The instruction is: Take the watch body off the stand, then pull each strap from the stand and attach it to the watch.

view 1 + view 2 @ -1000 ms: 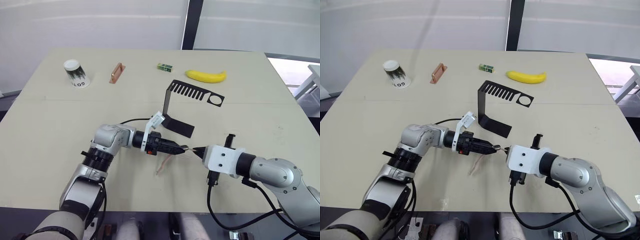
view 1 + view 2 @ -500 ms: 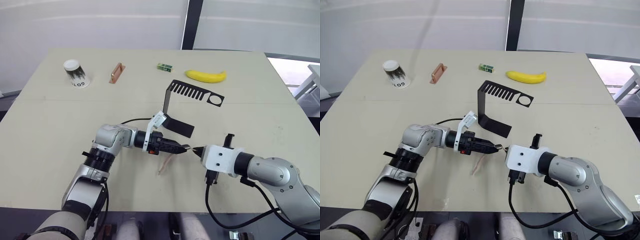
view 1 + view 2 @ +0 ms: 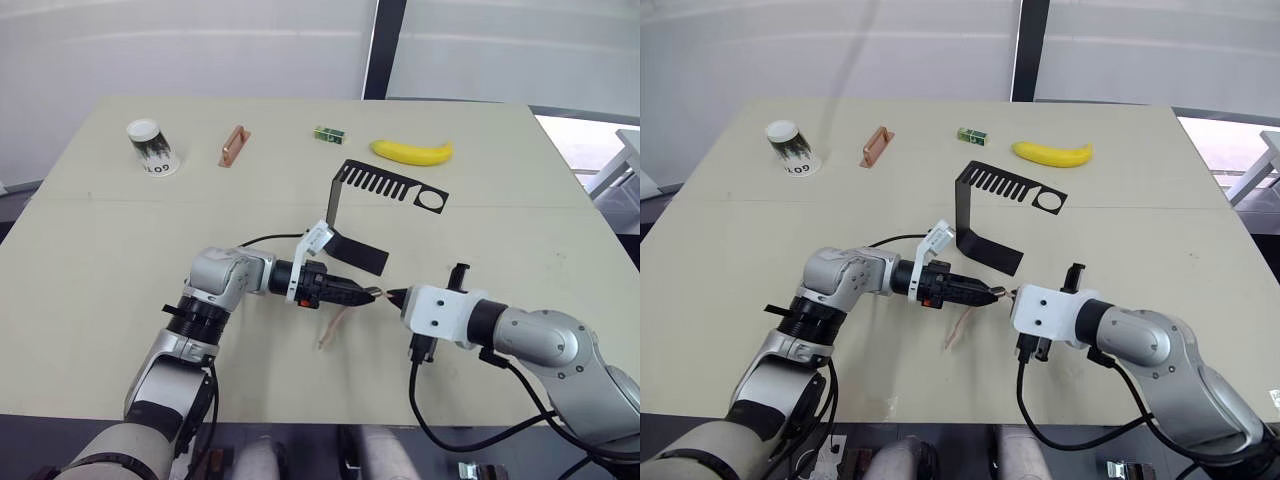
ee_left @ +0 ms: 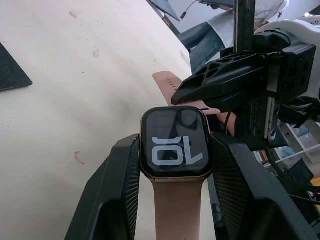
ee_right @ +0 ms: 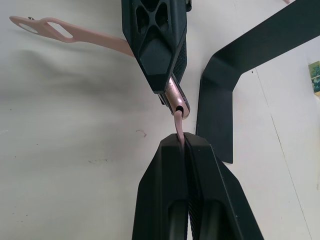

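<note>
A watch is held between two grippers over the front middle of the table.

The watch body (image 4: 176, 148) is squeezed between the fingers of the left gripper (image 3: 365, 294), and one pink strap (image 3: 333, 327) is already fixed to it and hangs down to the table (image 3: 90, 250). The second strap (image 5: 178, 123) is pinched in the closed right gripper (image 3: 392, 296), with its end touching the watch's edge. The empty black stand (image 3: 375, 200) is seen just behind them. A cup (image 3: 152, 147), a copper bar (image 3: 233, 145), a green box (image 3: 328, 133) and a banana (image 3: 412, 152) are lined up along the far edge.
</note>
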Controlling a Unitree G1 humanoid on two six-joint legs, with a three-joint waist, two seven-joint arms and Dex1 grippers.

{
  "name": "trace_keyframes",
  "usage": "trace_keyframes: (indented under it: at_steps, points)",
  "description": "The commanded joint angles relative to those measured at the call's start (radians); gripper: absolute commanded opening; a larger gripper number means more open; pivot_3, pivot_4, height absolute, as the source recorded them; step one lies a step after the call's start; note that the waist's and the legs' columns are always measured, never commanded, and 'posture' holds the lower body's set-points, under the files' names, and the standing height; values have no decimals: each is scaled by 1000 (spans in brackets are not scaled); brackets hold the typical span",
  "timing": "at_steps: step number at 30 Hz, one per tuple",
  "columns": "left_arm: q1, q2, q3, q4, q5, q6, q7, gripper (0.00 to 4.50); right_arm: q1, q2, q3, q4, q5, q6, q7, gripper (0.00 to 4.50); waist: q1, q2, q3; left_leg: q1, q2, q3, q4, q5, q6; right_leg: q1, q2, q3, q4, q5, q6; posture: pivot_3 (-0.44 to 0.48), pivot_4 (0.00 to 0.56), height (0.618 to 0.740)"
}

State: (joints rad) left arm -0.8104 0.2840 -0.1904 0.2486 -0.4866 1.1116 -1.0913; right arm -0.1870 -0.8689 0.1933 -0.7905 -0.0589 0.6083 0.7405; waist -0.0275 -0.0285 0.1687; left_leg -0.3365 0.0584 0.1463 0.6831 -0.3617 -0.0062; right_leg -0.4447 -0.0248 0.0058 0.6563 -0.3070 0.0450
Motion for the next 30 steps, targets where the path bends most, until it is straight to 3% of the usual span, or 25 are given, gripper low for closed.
trace_keyframes:
  at_steps: [1, 30]
  points:
    - [-1, -33, -3, -58, -54, 2, -12, 1596, -22, 14, 6, -25, -3, -2, 1, 0, 0, 0, 0, 0, 0, 0, 0, 0, 0, 0, 0, 0, 0, 0, 0, 0, 150, 740]
    - [2, -51, 9, -76, -53, 3, 0, 1596, -26, 15, 9, -32, 0, 32, 5, 0, 0, 0, 0, 0, 0, 0, 0, 0, 0, 0, 0, 0, 0, 0, 0, 0, 150, 740]
